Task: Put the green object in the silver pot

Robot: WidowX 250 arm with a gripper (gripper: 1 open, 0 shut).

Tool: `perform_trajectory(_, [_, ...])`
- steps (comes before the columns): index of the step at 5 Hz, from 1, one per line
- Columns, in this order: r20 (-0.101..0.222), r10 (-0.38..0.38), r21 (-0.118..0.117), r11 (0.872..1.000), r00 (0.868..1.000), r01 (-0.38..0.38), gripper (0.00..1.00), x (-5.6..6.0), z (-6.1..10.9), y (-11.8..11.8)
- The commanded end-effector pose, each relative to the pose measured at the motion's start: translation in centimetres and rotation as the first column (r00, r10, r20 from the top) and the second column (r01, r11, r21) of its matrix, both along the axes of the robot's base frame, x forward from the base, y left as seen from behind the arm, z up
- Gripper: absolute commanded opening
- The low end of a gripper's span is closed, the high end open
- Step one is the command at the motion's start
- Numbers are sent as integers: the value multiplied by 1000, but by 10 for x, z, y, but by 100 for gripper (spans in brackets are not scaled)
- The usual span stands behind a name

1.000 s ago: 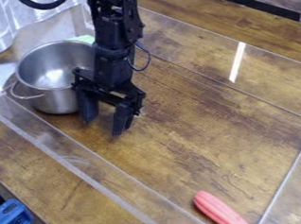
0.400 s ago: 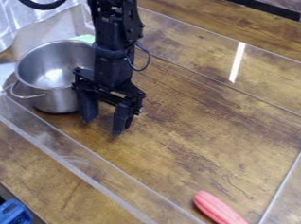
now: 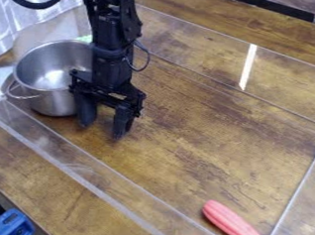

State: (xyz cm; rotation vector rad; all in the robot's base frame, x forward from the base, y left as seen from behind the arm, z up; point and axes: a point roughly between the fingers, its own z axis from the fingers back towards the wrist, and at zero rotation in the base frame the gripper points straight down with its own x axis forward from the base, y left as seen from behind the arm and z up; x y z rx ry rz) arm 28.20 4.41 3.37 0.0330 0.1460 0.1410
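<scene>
Hovering low over a brown wooden tabletop [image 3: 186, 141], I hold my black mechanical pincer [image 3: 105, 125] just beside a shiny round stainless-steel pot [image 3: 50, 72], my dark arm reaching down from the top of the view. My fingertips point down toward the wood, to the right of the pot as the camera sees it, and partly cover its near right side. They are released, standing apart with wood showing between them. The pot sits upright toward the left of the view, its thin loop side handle [image 3: 19, 94] facing the lower left. Behind my arm, near the pot's far rim, a small pale light-green soft-looking object [image 3: 86, 38] shows only in part; I cannot tell its full shape. Well apart from me, a long red-orange object [image 3: 234, 224] lies at the lower right, and a blue object [image 3: 10, 224] shows at the lower left corner.
</scene>
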Motion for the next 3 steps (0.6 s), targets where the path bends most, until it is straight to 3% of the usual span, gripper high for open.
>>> perform_trajectory(1, [46,16,3,1000,999,-16,0,4,10,6])
perform_trajectory(3, [52,17,1,1000,998,-17,0,5,9,6])
